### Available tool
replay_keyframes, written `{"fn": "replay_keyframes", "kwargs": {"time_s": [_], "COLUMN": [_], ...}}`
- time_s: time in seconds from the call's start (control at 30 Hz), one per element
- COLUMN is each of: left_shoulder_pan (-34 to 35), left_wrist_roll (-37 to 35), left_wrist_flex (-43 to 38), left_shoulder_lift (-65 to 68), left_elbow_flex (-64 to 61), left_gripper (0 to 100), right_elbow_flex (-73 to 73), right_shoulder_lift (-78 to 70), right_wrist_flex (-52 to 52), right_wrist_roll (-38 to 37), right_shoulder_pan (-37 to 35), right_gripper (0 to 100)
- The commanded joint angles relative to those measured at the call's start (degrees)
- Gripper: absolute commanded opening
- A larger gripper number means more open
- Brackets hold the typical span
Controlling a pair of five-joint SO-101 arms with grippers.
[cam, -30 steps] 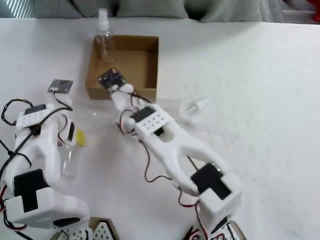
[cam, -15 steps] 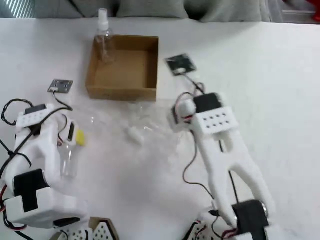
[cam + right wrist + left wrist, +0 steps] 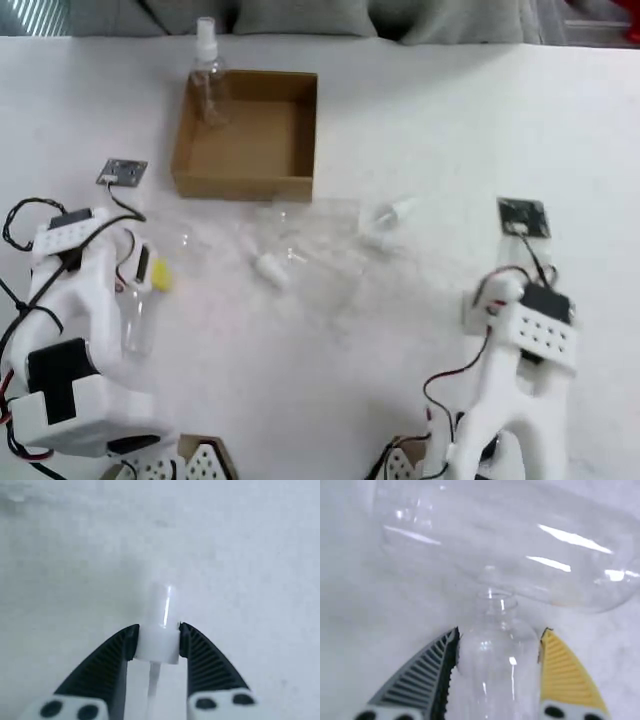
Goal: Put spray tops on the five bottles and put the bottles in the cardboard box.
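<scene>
In the left wrist view my left gripper (image 3: 497,632) is shut on a clear bottle (image 3: 495,655) whose neck is bare. A second clear bottle (image 3: 505,550) lies crosswise just beyond that neck. From above, the left arm (image 3: 70,300) holds its bottle (image 3: 135,315) at the table's left. My right gripper (image 3: 157,627) is shut on a white spray top (image 3: 159,630) above the bare table. The right arm (image 3: 525,335) sits at the front right. The cardboard box (image 3: 245,175) stands at the back, with a topped bottle (image 3: 207,75) upright in its far left corner.
Clear bottles (image 3: 300,235) lie on the table in front of the box, hard to tell apart. Two loose spray tops lie among them, one (image 3: 390,213) to the right and one (image 3: 268,266) nearer the middle. The white table (image 3: 450,120) stretches wide to the right.
The right arm has swung from the box's front edge across to the right and drawn back to the front right. The left arm has kept still with its bottle.
</scene>
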State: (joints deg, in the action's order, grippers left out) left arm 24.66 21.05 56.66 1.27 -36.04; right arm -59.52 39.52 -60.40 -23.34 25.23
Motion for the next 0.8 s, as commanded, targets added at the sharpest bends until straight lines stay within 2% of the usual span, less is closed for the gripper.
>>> {"fn": "replay_keyframes", "kwargs": {"time_s": [0.0,0.1,0.2,0.4,0.67,0.77], "left_shoulder_pan": [0.2,0.2,0.2,0.2,0.4,0.4], "left_wrist_roll": [0.4,0.4,0.4,0.5,0.5,0.5], "left_wrist_flex": [0.6,0.6,0.6,0.7,0.7,0.7], "left_shoulder_lift": [0.0,0.0,0.0,0.0,0.0,0.0], "left_elbow_flex": [2.4,2.4,2.4,1.6,1.5,1.5], "left_gripper": [20,20,20,20,20,20], "right_elbow_flex": [-3.3,-4.7,-4.7,-5.3,-4.2,1.5], "right_shoulder_lift": [2.0,2.0,2.0,1.9,1.9,0.5], "right_wrist_flex": [10.2,15.0,15.0,14.1,13.2,4.3], "right_wrist_roll": [-6.9,-10.7,-11.9,-11.5,-11.5,-11.6], "right_shoulder_pan": [13.1,20.2,23.9,26.0,25.9,26.0], "right_gripper": [2.1,2.2,3.0,19.9,15.2,15.2]}}
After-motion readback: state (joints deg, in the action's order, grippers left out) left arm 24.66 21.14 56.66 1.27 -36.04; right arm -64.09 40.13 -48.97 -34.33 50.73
